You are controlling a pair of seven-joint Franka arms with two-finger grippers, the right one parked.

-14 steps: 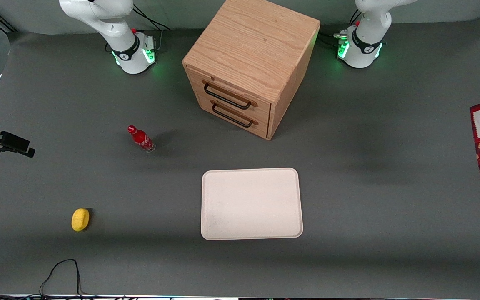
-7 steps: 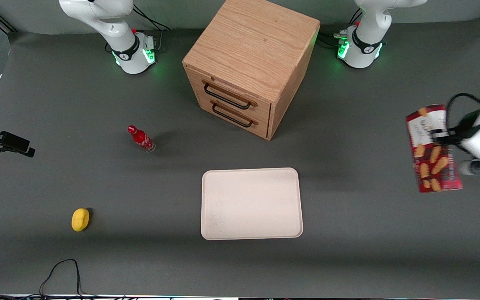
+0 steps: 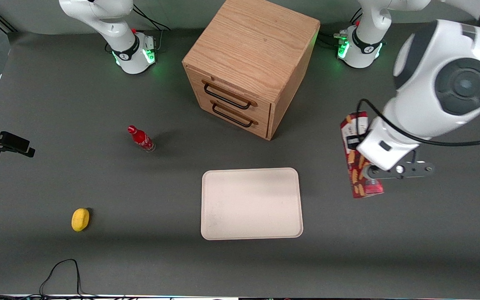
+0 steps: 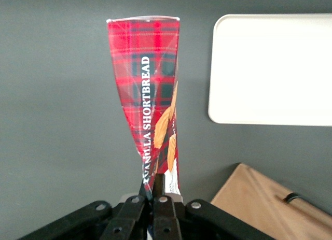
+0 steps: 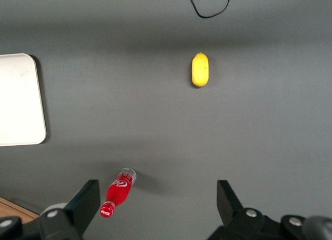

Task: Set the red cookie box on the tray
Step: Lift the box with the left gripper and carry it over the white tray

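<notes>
One hand [image 4: 154,194] pinches the red shortbread box [image 3: 358,160] by its end, carrying it clear above the bench [image 3: 98,258] toward the cream tray [image 3: 251,203].

Even overhead light, fairly dim on the grey table [image 3: 56,179]; soft shadows fall beside the wooden cabinet [image 3: 248,62] and bottle [image 3: 141,138]. Green glow at the arm bases. The hand [image 4: 154,191] looks slightly soft

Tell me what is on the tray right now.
Nothing: the tray shows only its bare cream surface. The red cookie box hangs beside it, toward the working arm's end, clamped in the pincer.
</notes>
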